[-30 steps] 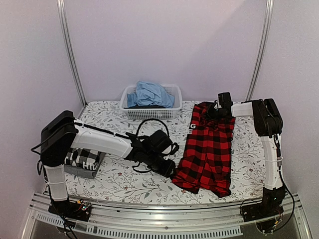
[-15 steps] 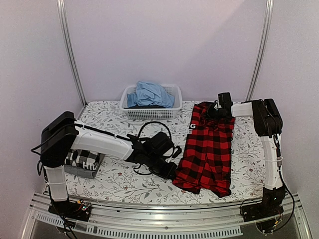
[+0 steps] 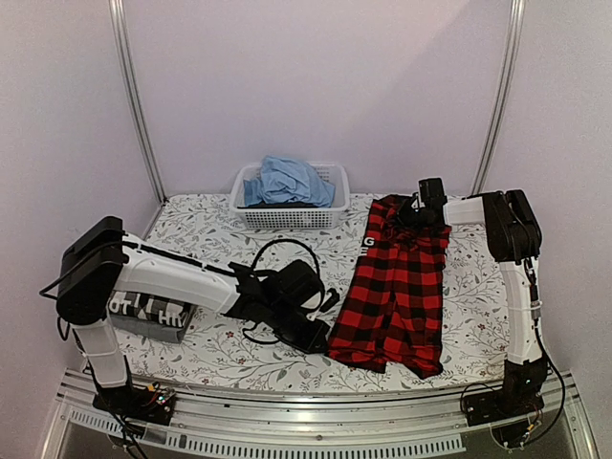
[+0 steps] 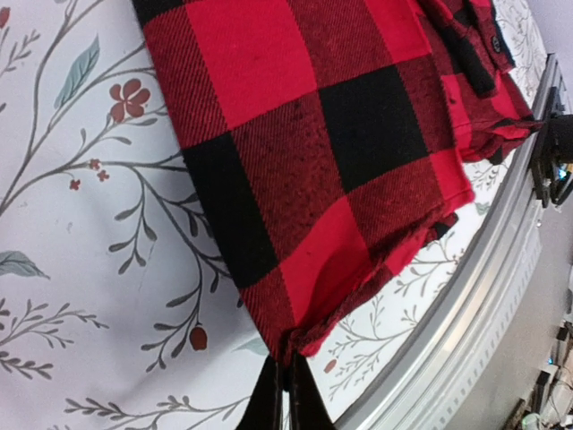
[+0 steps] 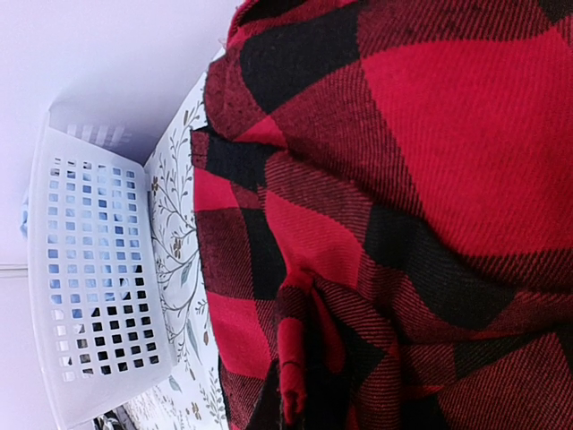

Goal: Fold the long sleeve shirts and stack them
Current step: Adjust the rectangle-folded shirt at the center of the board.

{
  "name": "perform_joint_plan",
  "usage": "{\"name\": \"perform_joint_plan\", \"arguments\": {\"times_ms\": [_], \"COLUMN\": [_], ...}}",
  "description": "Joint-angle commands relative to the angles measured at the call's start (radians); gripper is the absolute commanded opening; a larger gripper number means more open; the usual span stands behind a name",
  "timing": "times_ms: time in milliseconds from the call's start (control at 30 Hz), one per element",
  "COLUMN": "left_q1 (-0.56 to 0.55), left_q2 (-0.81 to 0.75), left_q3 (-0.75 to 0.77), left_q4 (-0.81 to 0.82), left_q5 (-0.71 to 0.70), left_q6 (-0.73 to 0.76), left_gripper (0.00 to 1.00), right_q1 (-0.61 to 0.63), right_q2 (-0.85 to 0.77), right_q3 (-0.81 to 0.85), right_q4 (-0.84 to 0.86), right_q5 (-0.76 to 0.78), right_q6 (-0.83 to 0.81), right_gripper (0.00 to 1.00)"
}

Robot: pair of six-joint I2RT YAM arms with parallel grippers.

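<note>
From above, the red-and-black flannel (image 3: 397, 287) lay on the right half of the floral table (image 3: 229, 359) as a long, rumpled strip running from far to near, white lettering showing at its left edge. The left gripper (image 3: 323, 337) was at its near-left corner and the right gripper (image 3: 419, 212) at its far end. A folded black-and-white shirt (image 3: 148, 311) sat at the left, and a white basket (image 3: 287, 218) held blue cloth (image 3: 287, 180) at the back. In the left wrist view, the fingertips (image 4: 269, 399) were pressed together on the frayed corner of the flannel (image 4: 304, 134). In the right wrist view, bunched flannel (image 5: 403, 179) filled the middle and right of the frame, pinched by closed fingers. A second earlier the left jaws had stood partly apart and the arm's elbow higher.
</note>
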Motion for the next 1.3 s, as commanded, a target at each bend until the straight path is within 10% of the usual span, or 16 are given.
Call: {"name": "perform_joint_plan", "arguments": {"times_ms": [0,433,1267], "left_q1": [-0.026,0.007,0.075], "left_q2": [0.026,-0.027,0.340], "left_q3": [-0.014,0.062,0.403], "left_q4": [-0.012,-0.122,0.044], "left_q5": [0.033,-0.044,0.218], "left_q6": [-0.012,0.034,0.077], "left_gripper": [0.00,0.28,0.27], "right_q1": [-0.008,0.012,0.165], "right_q2": [0.043,-0.052,-0.610], "right_q3": [0.017,0.021,-0.048], "right_q4": [0.029,0.020,-0.437], "right_q5": [-0.002,-0.065,0.216], "right_q6": [0.015,-0.014,-0.342], "right_gripper": [0.00,0.00,0.00]}}
